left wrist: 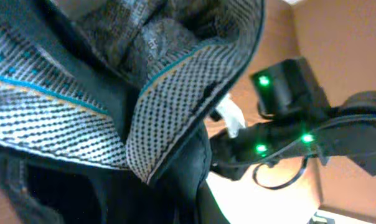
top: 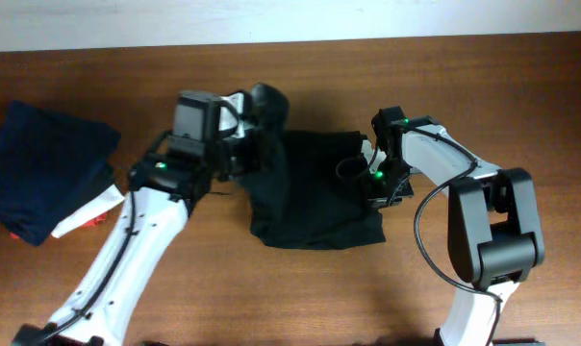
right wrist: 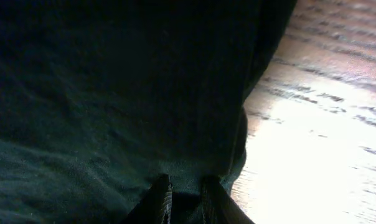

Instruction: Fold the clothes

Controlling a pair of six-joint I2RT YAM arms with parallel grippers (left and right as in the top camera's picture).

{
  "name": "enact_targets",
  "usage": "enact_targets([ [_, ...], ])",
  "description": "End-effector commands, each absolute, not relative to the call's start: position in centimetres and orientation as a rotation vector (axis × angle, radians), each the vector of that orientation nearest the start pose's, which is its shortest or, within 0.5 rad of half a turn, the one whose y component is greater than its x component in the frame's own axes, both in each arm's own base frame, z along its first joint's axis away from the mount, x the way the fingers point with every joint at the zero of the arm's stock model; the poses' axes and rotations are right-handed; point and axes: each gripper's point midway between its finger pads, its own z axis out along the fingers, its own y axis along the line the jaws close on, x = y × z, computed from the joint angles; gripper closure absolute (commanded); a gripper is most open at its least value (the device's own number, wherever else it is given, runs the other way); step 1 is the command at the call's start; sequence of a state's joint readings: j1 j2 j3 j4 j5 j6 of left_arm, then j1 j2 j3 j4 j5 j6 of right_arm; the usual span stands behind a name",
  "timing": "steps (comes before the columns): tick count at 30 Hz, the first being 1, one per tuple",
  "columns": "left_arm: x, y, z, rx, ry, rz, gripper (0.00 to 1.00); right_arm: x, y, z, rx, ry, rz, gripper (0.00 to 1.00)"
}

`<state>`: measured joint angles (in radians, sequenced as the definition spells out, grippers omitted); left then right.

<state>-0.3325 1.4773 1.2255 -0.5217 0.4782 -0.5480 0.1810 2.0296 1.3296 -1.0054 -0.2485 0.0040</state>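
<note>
Tabletop (top: 521, 96) of brown wood, black garment (top: 310, 197) centre, navy pile (top: 45, 173) left

The worktop (top: 310, 298) is brown wood with a visible grain, and it catches bright glare in the right wrist view. A pale strip of wall (top: 271, 19) runs along its far edge. Near the left side lies a white scrap (top: 87, 211) with a red bit beside it.

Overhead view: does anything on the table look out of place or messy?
Yes. The black garment in the middle lies mostly flat, its left edge bunched up off the table. At the far left, a white and red item sticks out askew from under the folded navy pile.
</note>
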Motion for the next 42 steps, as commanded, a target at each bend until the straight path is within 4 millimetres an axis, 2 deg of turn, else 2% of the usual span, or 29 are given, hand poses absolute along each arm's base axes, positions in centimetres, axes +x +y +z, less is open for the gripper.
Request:
enact_targets([
  [1, 35.4, -25.0, 21.4, 0.025, 2.474, -1.067, 0.99, 29.1, 10.9, -2.0, -0.260, 3.360, 0.436, 0.79],
  [4, 34.5, -27.8, 19.9, 0.099, 2.507, -1.089, 0.99, 29.1, 10.9, -2.0, -0.261, 3.358, 0.436, 0.79],
  [6, 34.6, -28.6, 19.7, 0.124, 2.494, -1.099, 0.99, 29.1, 10.9, -2.0, -0.261, 3.359, 0.436, 0.79],
  [13, 35.4, -28.8, 19.8, 0.117, 2.461, -1.076, 0.98, 28.8, 10.9, -2.0, -0.257, 3.371, 0.436, 0.79],
  [14, 35.3, -28.9, 19.8, 0.120, 2.462, -1.076, 0.96, 28.8, 10.9, -2.0, -0.257, 3.371, 0.437, 0.79],
  [15, 35.3, -29.0, 19.8, 0.123, 2.462, -1.077, 0.81, 28.8, 10.8, -1.9, -0.255, 3.372, 0.437, 0.78],
  [16, 35.3, -29.0, 19.8, 0.123, 2.461, -1.077, 0.76, 28.9, 10.8, -1.7, -0.252, 3.377, 0.434, 0.78],
  [18, 35.7, -29.2, 20.4, 0.132, 2.428, -1.087, 0.70, 30.2, 9.4, -0.2, -0.199, 3.377, 0.383, 0.71],
  [19, 36.4, -29.3, 21.1, 0.137, 2.383, -1.089, 0.70, 31.3, 7.9, 0.8, -0.133, 3.374, 0.299, 0.69],
  [21, 38.3, -28.6, 22.3, 0.114, 2.296, -1.049, 0.69, 33.9, 3.4, 4.3, 0.024, 3.352, 0.098, 0.68],
  [23, 40.9, -25.8, 22.0, 0.017, 2.255, -0.877, 0.69, 35.9, -0.8, 8.7, 0.230, 3.293, -0.017, 0.68],
  [25, 42.5, -23.9, 21.0, -0.006, 2.242, -0.720, 0.69, 37.4, -2.7, 13.1, 0.342, 3.213, 0.078, 0.68],
  [26, 42.9, -23.5, 20.1, 0.000, 2.252, -0.669, 0.69, 37.9, -2.5, 14.9, 0.333, 3.178, 0.171, 0.68],
  [27, 43.3, -23.3, 18.9, 0.009, 2.270, -0.624, 0.69, 38.4, -1.3, 16.4, 0.238, 3.143, 0.307, 0.68],
  [28, 43.8, -23.1, 16.9, 0.006, 2.307, -0.589, 0.69, 38.7, 0.7, 17.7, 0.111, 3.098, 0.485, 0.68],
  [30, 44.8, -22.6, 14.2, -0.017, 2.346, -0.569, 0.69, 38.2, 4.0, 18.4, -0.041, 3.068, 0.695, 0.68],
  [32, 45.9, -21.9, 12.1, -0.043, 2.368, -0.556, 0.69, 37.5, 5.7, 17.7, -0.095, 3.104, 0.713, 0.68],
  [33, 46.2, -21.6, 10.9, -0.054, 2.384, -0.545, 0.69, 36.8, 7.3, 16.9, -0.155, 3.136, 0.722, 0.68],
  [36, 46.5, -21.1, 7.3, -0.032, 2.443, -0.490, 0.69, 35.3, 10.6, 15.0, -0.285, 3.192, 0.731, 0.68],
  [40, 46.4, -19.7, 3.6, -0.065, 2.517, -0.424, 0.69, 31.9, 15.0, 10.2, -0.414, 3.271, 0.839, 0.68],
  [42, 46.5, -19.3, 2.8, -0.077, 2.528, -0.398, 0.69, 29.7, 16.7, 7.2, -0.430, 3.293, 0.955, 0.68],
])
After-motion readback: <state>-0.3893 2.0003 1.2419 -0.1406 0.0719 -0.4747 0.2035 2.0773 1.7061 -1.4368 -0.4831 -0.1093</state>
